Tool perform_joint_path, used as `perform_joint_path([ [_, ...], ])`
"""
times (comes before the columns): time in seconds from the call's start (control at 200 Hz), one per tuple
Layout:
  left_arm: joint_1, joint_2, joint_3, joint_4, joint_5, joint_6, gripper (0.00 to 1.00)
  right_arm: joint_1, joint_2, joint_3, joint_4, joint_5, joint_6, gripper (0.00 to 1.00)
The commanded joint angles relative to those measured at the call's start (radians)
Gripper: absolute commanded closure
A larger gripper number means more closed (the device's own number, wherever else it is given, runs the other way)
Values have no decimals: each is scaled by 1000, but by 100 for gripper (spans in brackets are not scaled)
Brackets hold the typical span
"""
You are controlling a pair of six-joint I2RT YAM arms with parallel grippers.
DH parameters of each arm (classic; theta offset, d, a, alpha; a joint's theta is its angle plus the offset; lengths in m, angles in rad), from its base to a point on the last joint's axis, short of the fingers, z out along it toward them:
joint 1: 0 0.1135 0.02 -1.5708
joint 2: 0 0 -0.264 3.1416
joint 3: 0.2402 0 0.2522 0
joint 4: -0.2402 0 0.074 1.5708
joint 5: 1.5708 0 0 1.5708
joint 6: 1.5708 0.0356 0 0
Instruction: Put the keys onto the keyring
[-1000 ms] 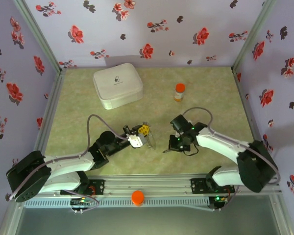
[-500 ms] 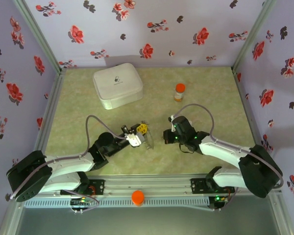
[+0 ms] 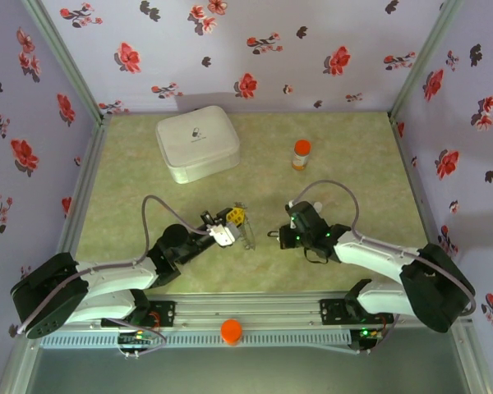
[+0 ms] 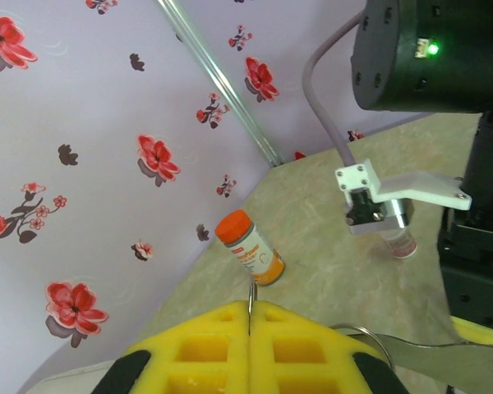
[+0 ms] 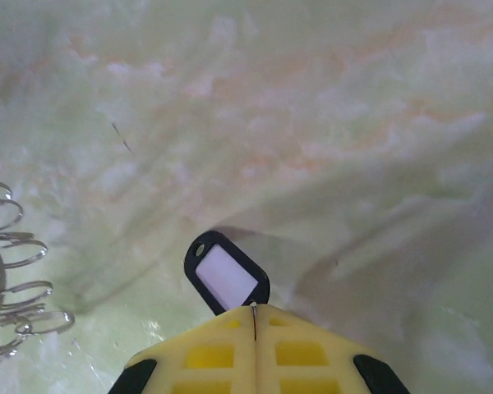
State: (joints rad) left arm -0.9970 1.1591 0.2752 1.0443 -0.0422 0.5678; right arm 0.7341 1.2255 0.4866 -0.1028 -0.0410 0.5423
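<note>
Approach of right gripper to keyring

Table (image 3: 353, 180) and white box (image 3: 197, 144) are unchanged, and the bottle (image 3: 301, 153) is left standing at the far side. Over the last second the right arm has been swung left and laid flatter, so the right gripper (image 3: 278, 235) is now brought near the left gripper (image 3: 237, 219), with a small gap between them. The left gripper is clamped shut on the keyring (image 5: 2, 271), whose wire loops are hung out toward the right gripper. The right gripper is closed on the black key (image 5: 226, 275), held by one end with its hole pointed toward the loops. Threading is judged ready to begin; key and loops are not yet touching. The green key cannot be made out.
</note>
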Motion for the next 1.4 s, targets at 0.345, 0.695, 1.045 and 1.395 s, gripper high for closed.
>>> perform_joint_path([
  [0.345,-6,-2,-8,94,-28,-27,100,11,13,25,-232,-65,38,92],
  [0.695,-6,-19,-13,89,-21,-22,100,-21,123,217,-509,-140,-12,71],
  [1.045,-6,-30,-29,88,-21,-21,100,-60,301,471,-822,-135,-196,69],
  [1.395,-6,-67,-38,59,-22,-28,100,-58,494,581,-865,-177,-286,77],
])
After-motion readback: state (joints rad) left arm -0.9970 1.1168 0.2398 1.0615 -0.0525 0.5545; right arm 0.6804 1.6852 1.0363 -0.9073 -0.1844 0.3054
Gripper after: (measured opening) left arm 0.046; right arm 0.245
